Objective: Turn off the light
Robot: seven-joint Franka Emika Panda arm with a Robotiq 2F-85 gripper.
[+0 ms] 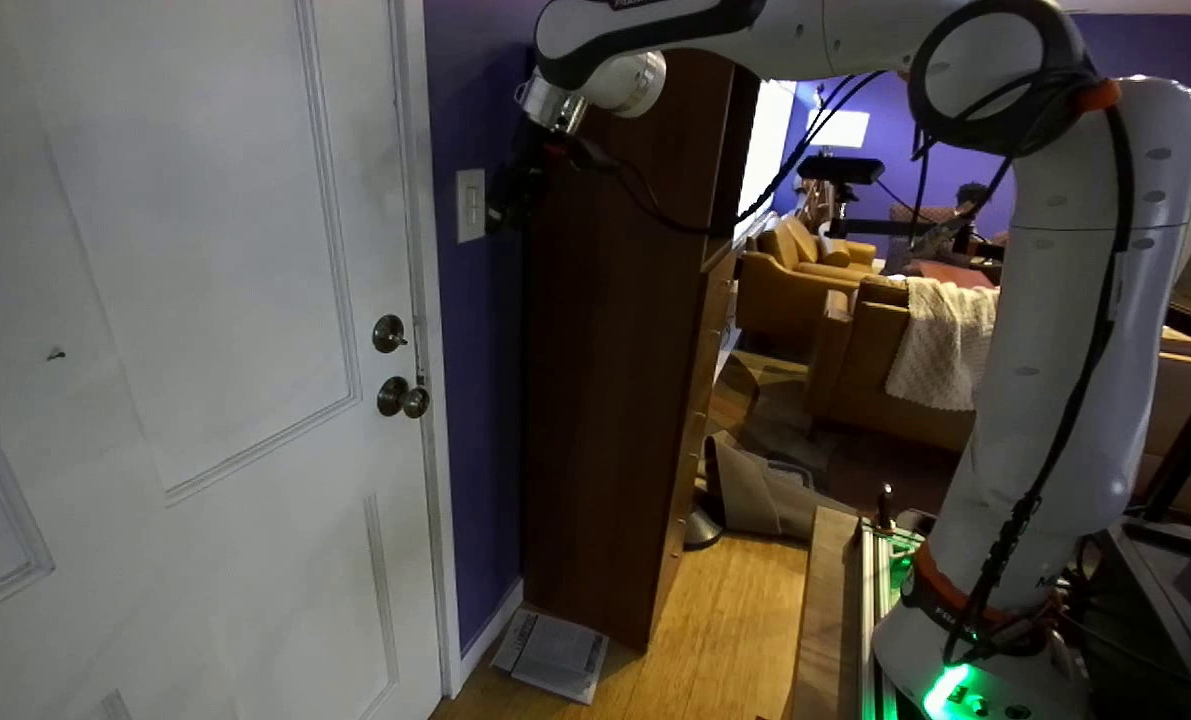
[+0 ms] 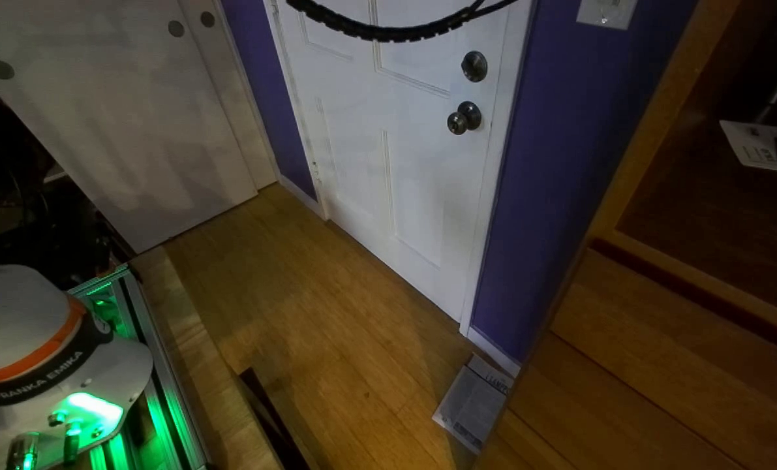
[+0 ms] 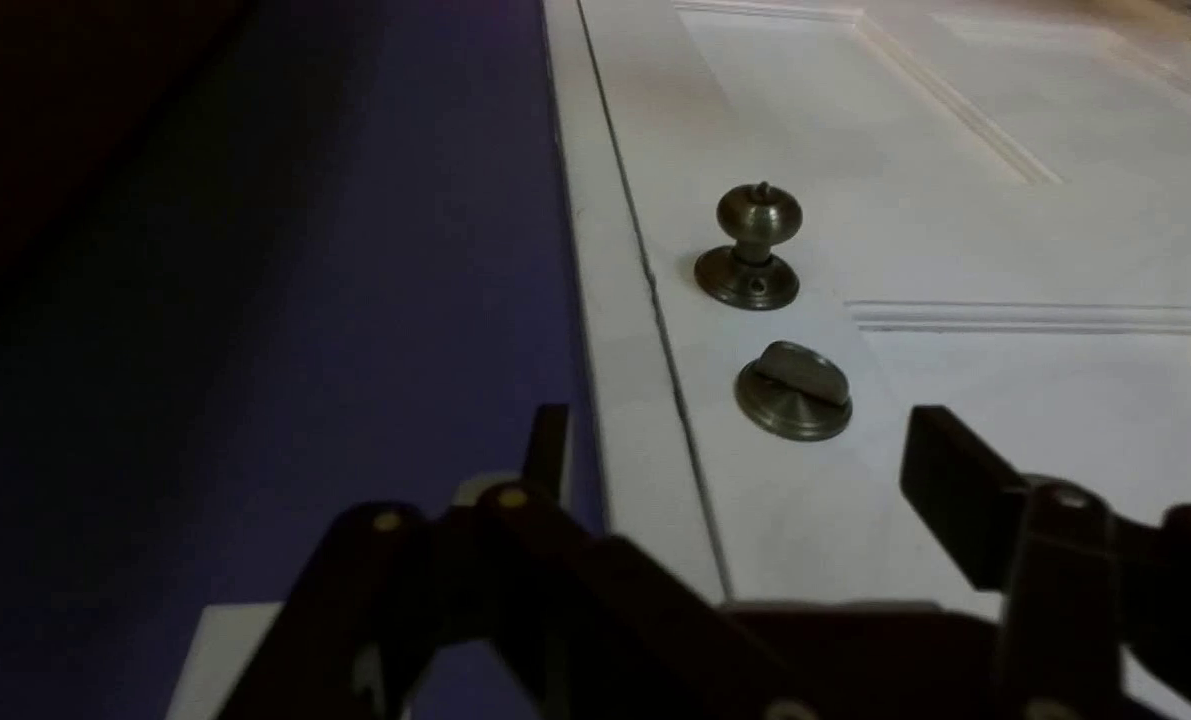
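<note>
One end effector (image 3: pixel 743 478), jaws wide apart, near switch plate (image 1: pixel 470 205) and tall cabinet (image 1: pixel 615 380).

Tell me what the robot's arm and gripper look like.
The arm is glossy white and rounded, trimmed in black and orange, with FRANKA EMIKA lettered on a black band. Black cables run along it. The gripper is black and angular, with blocky fingertips.

Jaws wide apart, white wall plate (image 3: pixel 220 646) partly behind them (knob (image 3: pixel 758 216) and deadbolt (image 3: pixel 793 400) beyond)
</note>
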